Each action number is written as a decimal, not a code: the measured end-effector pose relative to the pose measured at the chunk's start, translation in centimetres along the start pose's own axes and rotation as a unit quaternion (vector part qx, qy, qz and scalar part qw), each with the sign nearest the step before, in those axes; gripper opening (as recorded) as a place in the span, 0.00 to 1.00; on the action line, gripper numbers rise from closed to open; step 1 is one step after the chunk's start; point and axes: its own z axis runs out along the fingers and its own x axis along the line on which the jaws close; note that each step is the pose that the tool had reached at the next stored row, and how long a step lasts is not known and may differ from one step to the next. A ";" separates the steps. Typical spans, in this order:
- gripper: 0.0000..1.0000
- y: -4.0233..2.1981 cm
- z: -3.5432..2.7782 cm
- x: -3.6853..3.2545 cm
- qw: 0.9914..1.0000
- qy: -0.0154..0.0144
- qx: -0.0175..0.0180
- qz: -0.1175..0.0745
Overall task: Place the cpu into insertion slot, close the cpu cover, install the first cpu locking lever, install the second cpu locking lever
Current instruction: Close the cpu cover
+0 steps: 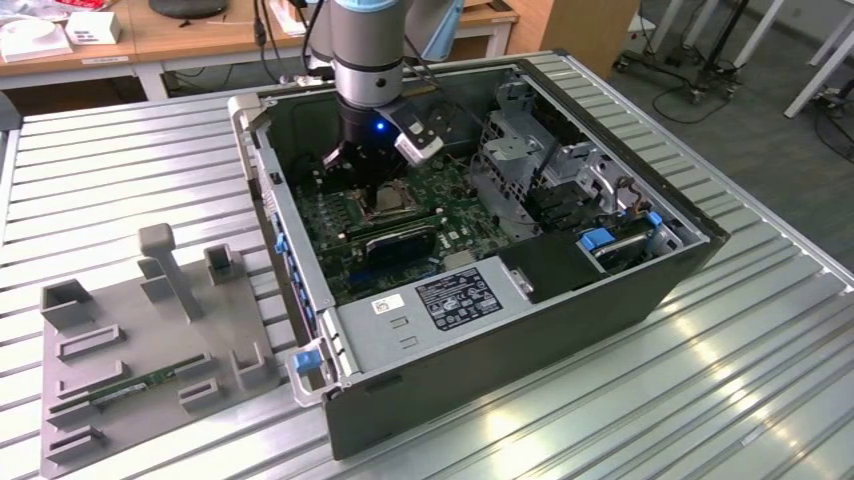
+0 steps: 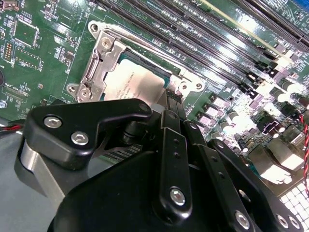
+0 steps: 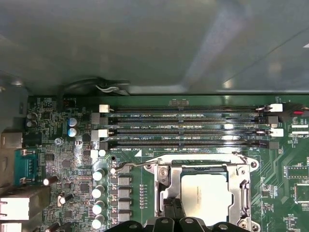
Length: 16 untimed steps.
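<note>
Hanging just over the cpu, framed by the cover, the gripper is being held with fingers together.

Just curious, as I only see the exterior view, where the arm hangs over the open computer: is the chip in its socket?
Observer: Yes. In both wrist views the cpu lies flat in place, silvery top up.
Operator: Is the metal frame over it?
Observer: In the first wrist view the cpu cover lies down around the chip.
Operator: And the gripper?
Observer: In the second wrist view the gripper has its tips together at the cover's edge.
</note>
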 end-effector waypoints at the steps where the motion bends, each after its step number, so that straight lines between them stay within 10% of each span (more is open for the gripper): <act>1: 0.11 0.00 0.06 0.00 1.000 0.000 0.000 0.000; 16: 0.11 0.00 0.36 0.11 1.000 0.000 0.000 0.000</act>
